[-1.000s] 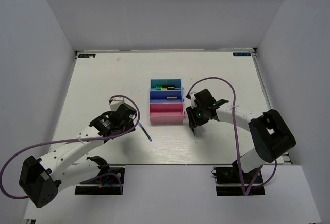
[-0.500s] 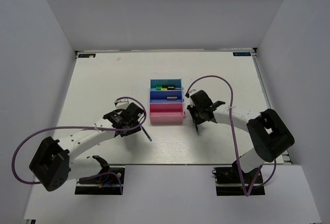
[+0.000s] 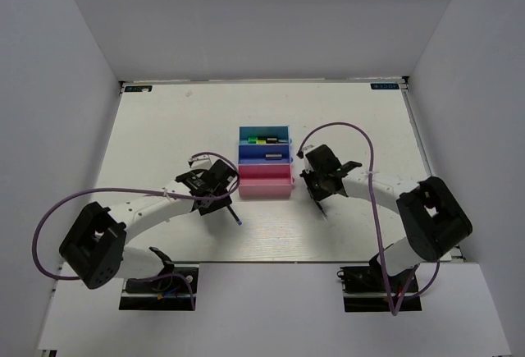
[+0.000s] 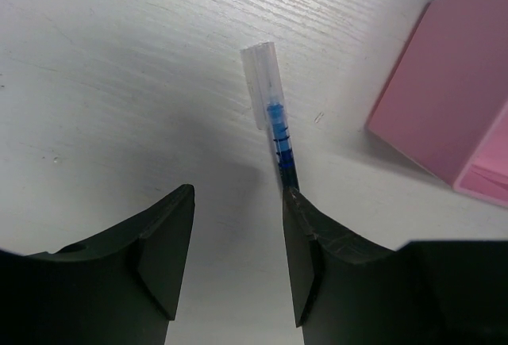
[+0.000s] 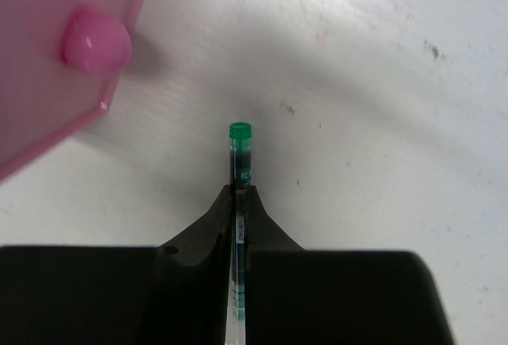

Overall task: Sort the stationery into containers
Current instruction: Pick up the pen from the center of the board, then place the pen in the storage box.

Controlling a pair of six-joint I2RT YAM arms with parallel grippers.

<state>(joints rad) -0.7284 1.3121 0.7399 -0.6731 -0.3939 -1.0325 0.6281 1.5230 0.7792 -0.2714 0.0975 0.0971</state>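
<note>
The left pincer (image 4: 238,202) has slid in from the left over the last second. It now stands about half open just above the surface (image 3: 164,144) and holds nothing. The blue pen (image 4: 278,135) lies along the inner edge of its right finger rather than squarely between the two, with the clear cap pointing away. It probably needs a small shift to the right before closing.

In the middle, the teal tray (image 3: 264,134) and the blue tray (image 3: 264,153) already hold items, while the pink tray (image 3: 264,185), nearest the arms, shows none.

To the right, the right pincer (image 5: 240,198) was half open a second ago and has clamped tight on the dark-green pen (image 5: 240,145). The pen's capped end sticks out ahead of the fingertips, down by the surface near the pink tray's corner. That pen looks ready to be lifted and carried to a tray.
</note>
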